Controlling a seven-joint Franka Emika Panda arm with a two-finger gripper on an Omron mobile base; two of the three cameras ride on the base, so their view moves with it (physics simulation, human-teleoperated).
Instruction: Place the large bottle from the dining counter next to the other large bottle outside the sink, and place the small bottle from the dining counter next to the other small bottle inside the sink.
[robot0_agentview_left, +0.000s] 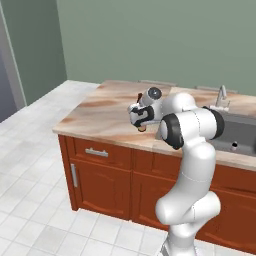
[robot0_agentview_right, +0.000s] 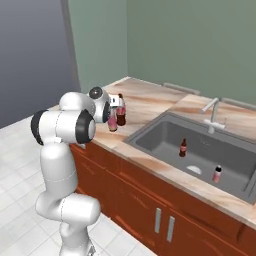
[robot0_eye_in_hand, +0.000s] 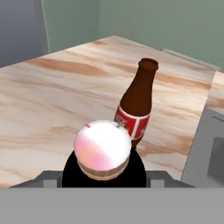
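The gripper (robot0_agentview_right: 116, 116) is clenched around the pink-to-yellow large bottle (robot0_eye_in_hand: 103, 151), holding it at the counter (robot0_eye_in_hand: 52, 96) with its cap toward the hand camera. Just beyond stands the tall brown cola bottle (robot0_eye_in_hand: 136, 105), near the sink (robot0_agentview_right: 200, 145). This looks like the placing step; next, set it upright beside that bottle and let go

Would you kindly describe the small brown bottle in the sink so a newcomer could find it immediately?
Find the grey sink set into the marbled counter. On its floor, near the middle, stands a short brown bottle with a red label. The only other bottle in the basin is pale pink with a dark cap.
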